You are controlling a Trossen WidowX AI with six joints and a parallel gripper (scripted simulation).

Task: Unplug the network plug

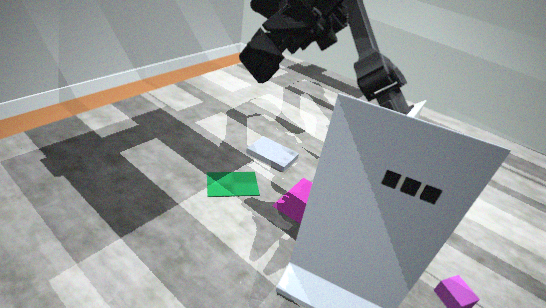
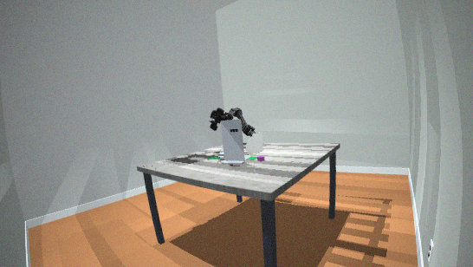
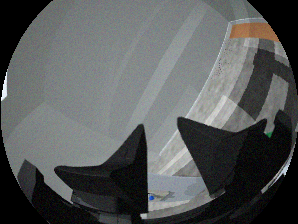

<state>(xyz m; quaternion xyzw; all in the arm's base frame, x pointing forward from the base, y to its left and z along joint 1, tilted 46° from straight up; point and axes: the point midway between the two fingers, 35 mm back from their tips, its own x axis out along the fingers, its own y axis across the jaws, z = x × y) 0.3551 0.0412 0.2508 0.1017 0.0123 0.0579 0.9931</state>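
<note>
The upright grey panel [image 1: 380, 150] [image 2: 230, 140] shows its face with three dark square openings. No plug can be made out on this face, and the panel's other side is hidden in the top and exterior views. In the wrist view a pale surface [image 3: 187, 186] low between the fingers bears a small blue spot [image 3: 151, 198]; I cannot tell whether this is the plug. My gripper [image 1: 260, 66] [image 2: 213, 126] [image 3: 161, 122] is partly open with nothing between its fingertips, high above the table and behind the panel. A flat green patch [image 1: 232, 185] [image 2: 213, 158] lies on the table; whether it is the marked square is unclear.
A pale flat block [image 1: 272, 152] lies behind the green patch. A magenta piece [image 1: 295, 204] is partly hidden by the panel. A magenta block [image 1: 457, 292] [image 2: 261, 159] lies to the panel's right, near another green patch [image 2: 252, 159]. A white upright board [image 2: 255, 143] stands behind.
</note>
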